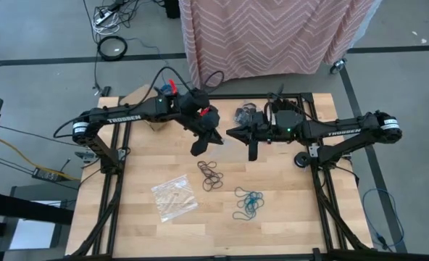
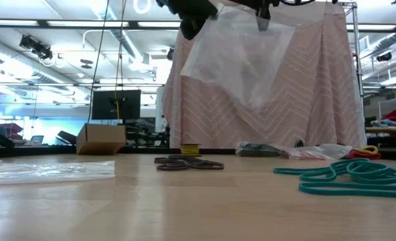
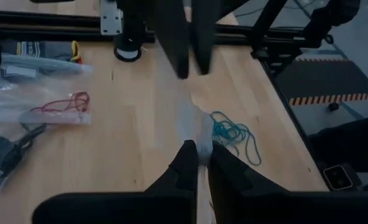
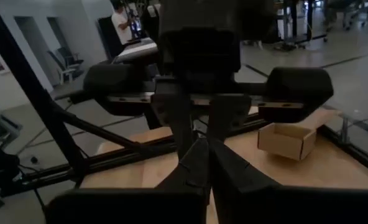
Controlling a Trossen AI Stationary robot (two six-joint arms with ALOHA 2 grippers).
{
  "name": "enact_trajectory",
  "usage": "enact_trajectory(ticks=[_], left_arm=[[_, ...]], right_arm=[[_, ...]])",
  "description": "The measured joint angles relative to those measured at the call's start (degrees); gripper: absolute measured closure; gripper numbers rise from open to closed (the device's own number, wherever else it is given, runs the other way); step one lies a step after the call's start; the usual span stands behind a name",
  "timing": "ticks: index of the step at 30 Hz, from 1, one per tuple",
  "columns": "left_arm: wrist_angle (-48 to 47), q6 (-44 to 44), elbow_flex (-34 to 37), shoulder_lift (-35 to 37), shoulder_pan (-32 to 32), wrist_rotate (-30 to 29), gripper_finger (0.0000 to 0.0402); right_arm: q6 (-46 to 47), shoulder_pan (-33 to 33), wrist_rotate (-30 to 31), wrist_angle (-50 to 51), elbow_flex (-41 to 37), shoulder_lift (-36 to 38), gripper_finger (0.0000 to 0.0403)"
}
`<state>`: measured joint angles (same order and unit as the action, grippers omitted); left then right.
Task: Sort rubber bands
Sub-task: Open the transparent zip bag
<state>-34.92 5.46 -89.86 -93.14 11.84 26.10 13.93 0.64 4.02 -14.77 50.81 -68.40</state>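
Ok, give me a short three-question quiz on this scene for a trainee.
1. True or false: both hands grip one clear bag in the air.
2. Which bands lie nearest the right arm's side of the table? A) teal bands B) dark bands C) yellow bands
3. Fill in: a second bag lies flat on the ____.

Key: 1 false: only the left hand pinches it. 2 A. 3 table.
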Motion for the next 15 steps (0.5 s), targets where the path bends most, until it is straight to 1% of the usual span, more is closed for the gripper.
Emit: enact_trajectory(ticks=[4,9,12,15], left_arm=[[1.64,-1.33,0.0,-0.02,0.04,1.64,0.0378],[3.59,-2.08,-0.04,-0.02,0.0,1.89,0.0378],[3.99,-2.11,-1.19,0.0,0.0,1.89,0.0377],[3.84,-1.85,-1.79,0.0,0.0,1.86,0.0377]], right_arm=[[-0.34,0.0,-1.23,-0.12,0.0,0.07,0.0352],[-0.5,0.0,-2.58,0.92,0.0,0.05,0.0292],[-0.04,-0.02,-2.73,0.81,0.0,0.04,0.0282],[-0.04,-0.02,-2.73,1.06,0.0,0.04,0.0295]])
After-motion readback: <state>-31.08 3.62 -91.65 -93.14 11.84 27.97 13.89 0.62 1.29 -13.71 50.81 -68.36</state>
